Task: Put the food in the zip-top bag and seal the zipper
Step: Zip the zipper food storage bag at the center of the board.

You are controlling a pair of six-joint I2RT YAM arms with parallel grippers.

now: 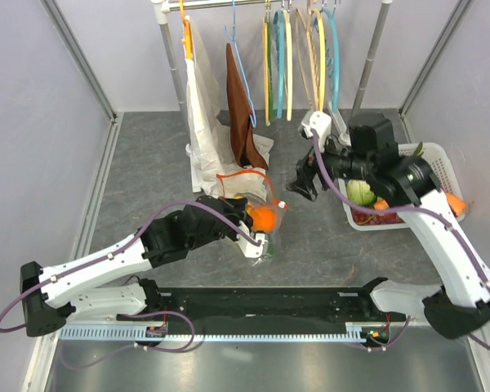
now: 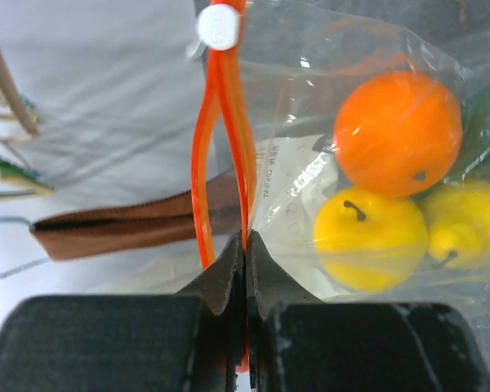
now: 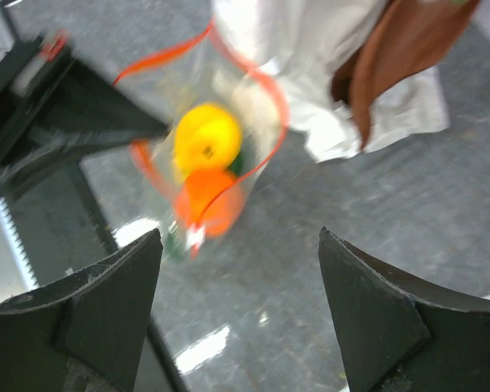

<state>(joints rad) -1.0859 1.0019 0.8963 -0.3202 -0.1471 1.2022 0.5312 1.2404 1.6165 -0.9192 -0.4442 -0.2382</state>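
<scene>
Grey table (image 1: 147, 163), pale lilac walls, clothes rail at the back. Counted inside the zip-top bag (image 2: 310, 171): one orange (image 2: 398, 131), two yellow fruits (image 2: 369, 238), one cucumber (image 2: 486, 122) partly seen at the edge. Bag was located near table centre, in front of one white garment (image 1: 200, 122) and one brown garment (image 1: 241, 106). Zipper (image 2: 220, 122) was clamped by the left gripper (image 2: 245, 245), jaws pressed tight on the strip. Right gripper (image 3: 237, 237) was spread wide, nothing held, near the bag. One basket (image 1: 441, 159) with one cabbage (image 1: 361, 193) was seen at right. Print on the bag could not be read.
</scene>
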